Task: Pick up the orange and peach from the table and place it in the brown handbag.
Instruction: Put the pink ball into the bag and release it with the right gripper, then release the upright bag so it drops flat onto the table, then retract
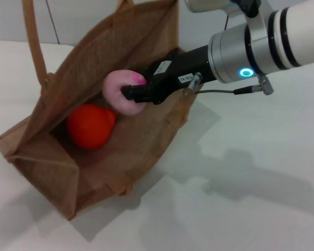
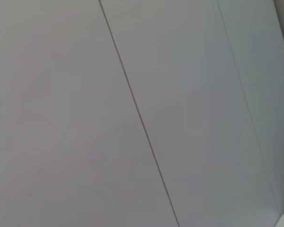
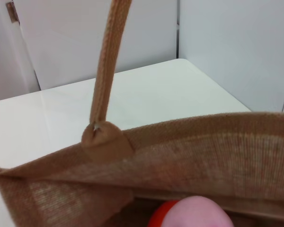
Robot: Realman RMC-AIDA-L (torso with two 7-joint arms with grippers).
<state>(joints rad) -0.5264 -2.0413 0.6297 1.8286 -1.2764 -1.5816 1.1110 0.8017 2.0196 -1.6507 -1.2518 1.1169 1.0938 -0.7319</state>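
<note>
The orange (image 1: 91, 125) already lies inside the bag (image 1: 57, 172), down on its floor toward the robot's left. The right gripper (image 1: 130, 94) reaches in over the bag's mouth with its fingers closed on the peach (image 1: 123, 94), which hangs above the opening just beside the orange (the wrist view shows both fruits below the far wall, with one handle (image 3: 106, 71) rising behind). So this looks like the last step: putting the peach in. The next move likely calls for a small descent, then parting the fingers so the peach drops beside the orange, and a pull-out clear of the bag's soft walls. The left gripper is out of view.
</note>
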